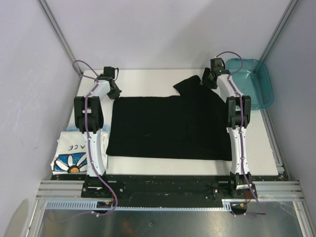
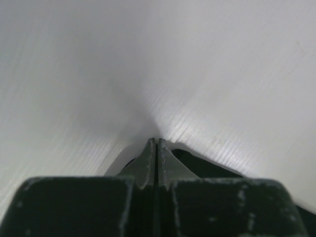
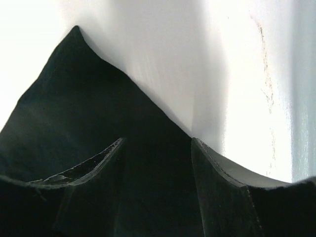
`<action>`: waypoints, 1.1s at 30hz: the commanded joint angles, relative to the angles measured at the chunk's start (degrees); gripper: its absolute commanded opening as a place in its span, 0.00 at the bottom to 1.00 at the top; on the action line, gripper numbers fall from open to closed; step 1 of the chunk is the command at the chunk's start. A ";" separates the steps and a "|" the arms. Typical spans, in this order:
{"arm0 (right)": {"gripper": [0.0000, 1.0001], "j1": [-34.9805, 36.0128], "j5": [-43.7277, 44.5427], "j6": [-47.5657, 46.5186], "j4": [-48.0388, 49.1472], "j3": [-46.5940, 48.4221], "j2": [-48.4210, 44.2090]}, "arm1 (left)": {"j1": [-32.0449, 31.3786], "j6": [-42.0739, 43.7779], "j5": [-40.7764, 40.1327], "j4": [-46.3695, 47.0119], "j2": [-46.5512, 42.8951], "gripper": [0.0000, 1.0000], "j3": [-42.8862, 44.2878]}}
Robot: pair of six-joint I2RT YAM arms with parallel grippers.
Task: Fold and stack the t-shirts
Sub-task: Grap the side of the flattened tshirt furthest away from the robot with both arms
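Note:
The black t-shirt (image 1: 168,126) lies spread flat on the white table (image 1: 148,79), one sleeve sticking out at the far right. The white daisy-print t-shirt (image 1: 71,153) lies folded at the near left, partly under the left arm. My left gripper (image 1: 114,92) is at the black shirt's far left corner. In the left wrist view it (image 2: 157,142) is shut, with black cloth (image 2: 207,165) showing just under its fingers and nothing seen between the tips. My right gripper (image 1: 207,79) is open over the sleeve. Its fingers (image 3: 157,144) straddle black cloth (image 3: 84,98).
A teal translucent bin (image 1: 253,81) stands at the far right corner, just beside the right arm. Grey walls and metal frame posts close in the table on both sides. A metal rail (image 1: 168,187) runs along the near edge.

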 commanded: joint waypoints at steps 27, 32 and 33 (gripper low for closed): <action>0.53 0.85 0.41 0.66 -2.21 7.74 6.48 | -0.48 1.33 2.90 0.98 -1.47 0.00 1.83; 0.37 1.10 -1.57 1.70 -1.92 4.77 6.14 | -0.48 1.45 2.81 0.98 -1.59 0.00 1.80; 0.34 1.19 -1.45 1.69 -1.76 4.05 5.77 | -0.44 1.47 2.79 0.98 -1.61 0.00 1.75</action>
